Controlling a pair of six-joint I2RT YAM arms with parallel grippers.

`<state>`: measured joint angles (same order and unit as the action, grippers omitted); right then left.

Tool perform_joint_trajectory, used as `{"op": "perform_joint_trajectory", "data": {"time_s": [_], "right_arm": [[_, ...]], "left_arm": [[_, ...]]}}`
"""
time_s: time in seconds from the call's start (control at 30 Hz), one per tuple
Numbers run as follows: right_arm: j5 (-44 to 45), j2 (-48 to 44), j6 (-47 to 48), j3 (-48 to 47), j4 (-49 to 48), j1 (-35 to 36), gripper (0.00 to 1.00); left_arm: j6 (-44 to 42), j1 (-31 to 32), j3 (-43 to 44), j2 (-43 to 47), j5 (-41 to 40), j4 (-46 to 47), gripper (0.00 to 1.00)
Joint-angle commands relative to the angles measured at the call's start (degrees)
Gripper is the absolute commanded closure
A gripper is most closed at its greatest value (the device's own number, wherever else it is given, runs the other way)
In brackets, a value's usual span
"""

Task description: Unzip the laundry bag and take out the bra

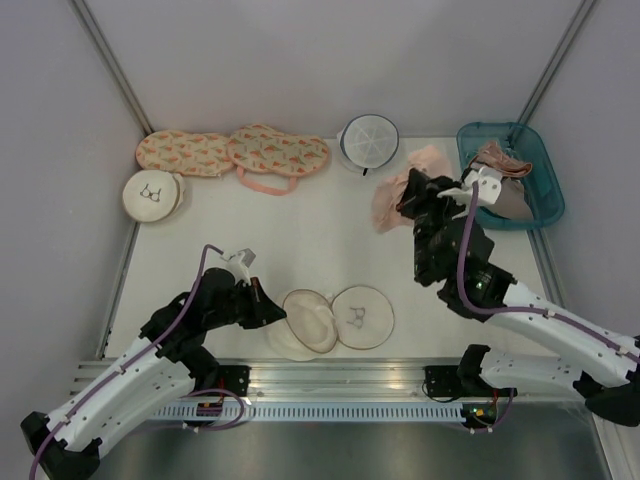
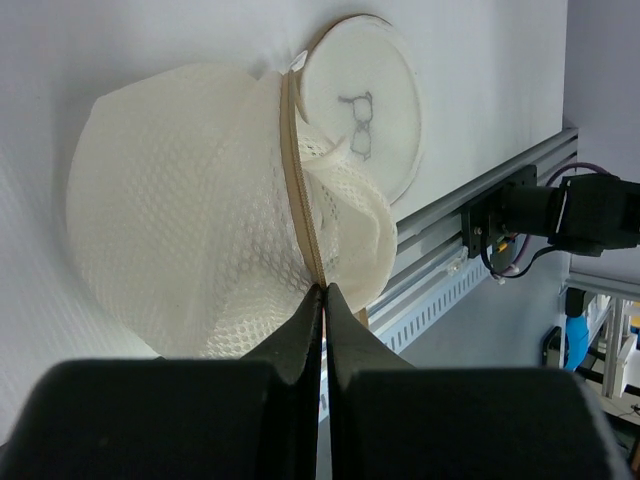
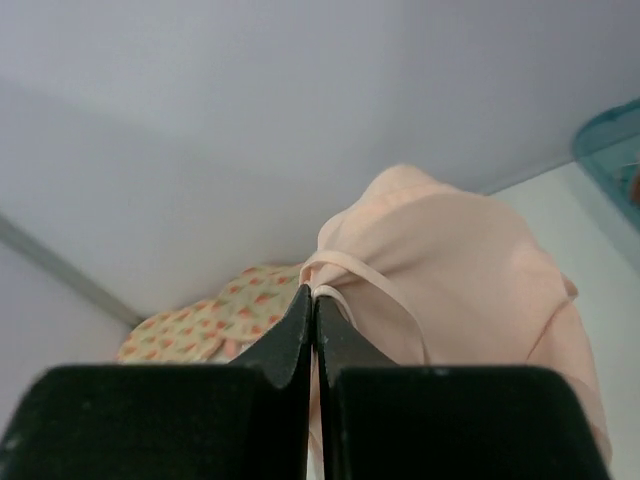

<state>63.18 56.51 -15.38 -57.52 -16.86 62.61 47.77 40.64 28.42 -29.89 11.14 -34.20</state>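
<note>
The cream laundry bag lies open at the table's front, its lid with the black bra drawing flipped out to the right. My left gripper is shut on the bag's tan zipper rim; the left wrist view shows the jaws pinching that rim beside the mesh inner dome. The pale pink bra hangs off the table at the back right. My right gripper is shut on its thin strap, as the right wrist view shows, with the bra cup just beyond.
A teal bin holding a tan-grey bra stands at the back right. A white mesh round bag and two peach patterned pouches lie along the back. A second cream round bag lies at the left.
</note>
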Motion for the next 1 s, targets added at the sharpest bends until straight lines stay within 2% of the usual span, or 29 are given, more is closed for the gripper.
{"op": "perform_joint_trajectory", "data": {"time_s": [0.0, 0.07, 0.13, 0.17, 0.23, 0.27, 0.43, 0.67, 0.8, 0.97], "right_arm": [[-2.9, 3.4, -2.8, -7.1, 16.5, -12.0, 1.00], [-6.3, 6.9, -4.5, -9.4, 21.3, -20.2, 0.99], [-13.7, 9.8, -6.5, -13.0, 24.5, -25.9, 0.99], [-16.2, 12.7, -8.1, -14.2, 26.8, -32.0, 0.99], [-21.7, 15.7, -8.5, -17.2, 28.0, -37.6, 1.00], [-22.7, 18.4, -8.4, -18.1, 28.2, -42.1, 1.00], [-29.7, 27.5, -8.4, -25.4, 29.3, -55.2, 0.99], [-33.4, 36.5, -8.3, -35.3, 30.1, -65.5, 1.00], [-35.2, 41.7, -8.4, -40.4, 31.7, -69.0, 0.99], [-35.1, 48.2, -8.2, -40.9, 32.0, -71.9, 1.00]], "left_arm": [[0.8, 0.3, 1.7, -0.5, 1.5, 0.9, 0.98], [0.7, 0.3, 2.1, -0.6, 1.8, 0.9, 0.98], [0.5, 0.3, 2.3, -0.5, 2.0, 0.8, 0.98], [0.5, 0.3, 2.6, -0.3, 2.1, 0.8, 0.98], [0.4, 0.3, 2.7, -0.2, 2.1, 0.5, 0.98], [0.4, 0.3, 3.0, 0.0, 2.1, 0.3, 0.98], [0.3, 0.3, 3.7, 0.8, 1.8, -1.2, 0.98], [0.0, 0.3, 4.3, 0.1, 1.4, -1.8, 0.98], [0.0, 0.3, 4.5, -0.3, 1.0, -1.9, 0.98], [0.0, 0.3, 4.4, -0.3, 0.6, -2.2, 0.98]]}}
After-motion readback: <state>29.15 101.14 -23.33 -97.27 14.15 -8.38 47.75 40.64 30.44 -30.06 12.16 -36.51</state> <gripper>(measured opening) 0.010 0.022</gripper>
